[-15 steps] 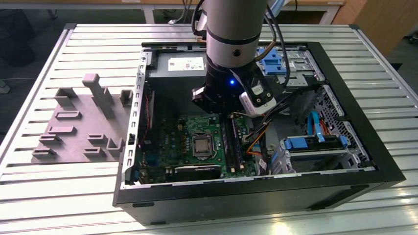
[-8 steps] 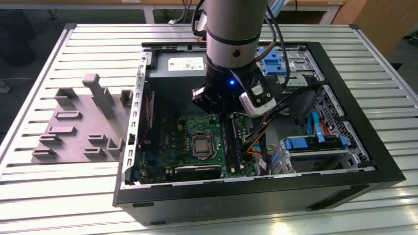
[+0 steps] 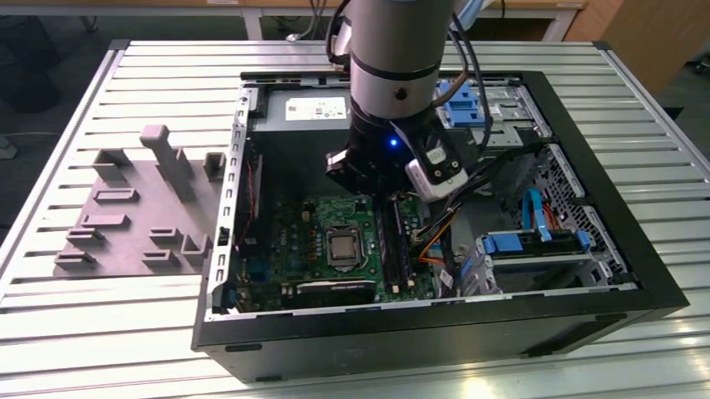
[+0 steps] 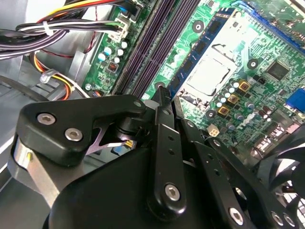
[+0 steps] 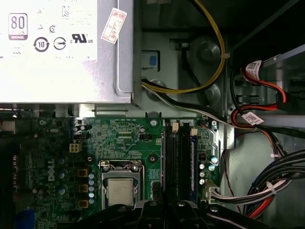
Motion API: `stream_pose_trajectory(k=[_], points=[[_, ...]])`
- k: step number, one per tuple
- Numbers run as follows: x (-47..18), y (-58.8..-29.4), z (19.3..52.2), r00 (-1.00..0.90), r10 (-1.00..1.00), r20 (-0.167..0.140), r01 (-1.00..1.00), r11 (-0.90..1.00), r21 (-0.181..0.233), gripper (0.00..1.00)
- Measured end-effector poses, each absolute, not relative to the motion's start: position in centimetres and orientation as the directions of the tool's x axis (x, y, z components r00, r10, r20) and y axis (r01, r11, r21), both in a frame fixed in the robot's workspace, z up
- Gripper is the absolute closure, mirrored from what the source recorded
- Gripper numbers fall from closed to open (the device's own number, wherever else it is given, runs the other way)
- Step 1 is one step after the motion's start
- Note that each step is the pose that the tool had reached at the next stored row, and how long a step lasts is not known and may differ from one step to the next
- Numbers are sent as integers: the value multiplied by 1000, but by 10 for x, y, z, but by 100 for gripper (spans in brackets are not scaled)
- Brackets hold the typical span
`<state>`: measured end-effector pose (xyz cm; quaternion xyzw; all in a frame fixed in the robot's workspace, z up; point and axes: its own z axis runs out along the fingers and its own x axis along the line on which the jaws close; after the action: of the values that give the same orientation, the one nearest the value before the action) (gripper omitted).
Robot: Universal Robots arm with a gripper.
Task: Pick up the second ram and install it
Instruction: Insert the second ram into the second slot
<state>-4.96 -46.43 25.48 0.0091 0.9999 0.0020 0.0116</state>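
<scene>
The hand [image 3: 391,193] hangs low inside the open computer case [image 3: 621,274], directly above the memory slots [image 3: 391,241] of the green motherboard [image 3: 299,237]. In the second wrist view its black fingers [image 4: 162,98] come together to a narrow tip right over the end of the slot bank [image 4: 152,47], so the hand looks clenched, with something thin between the fingers.

The second ram [image 5: 193,164] is held at the fingertips, a dark blue-edged strip running away from the hand alongside the dark empty-looking slots [image 5: 176,162]. Its near end lies under the hand's linkage [image 5: 164,212], between the fingers.

Beside the slots, to one side of the hand, sits the square silver processor [image 5: 120,191]; on the other side, bundled cables [image 5: 267,186] pass. Beyond the slots lies the grey power supply [image 5: 62,47].

Outside the case, on the slatted bench [image 3: 133,332], the grey fixture plate [image 3: 133,216] rests well apart from the hand.
</scene>
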Motion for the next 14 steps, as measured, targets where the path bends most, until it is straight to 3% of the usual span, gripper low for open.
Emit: stream_pose_trajectory(k=[14], points=[[-41,-466,239,-1000,19,-23,19,1000,5,86]])
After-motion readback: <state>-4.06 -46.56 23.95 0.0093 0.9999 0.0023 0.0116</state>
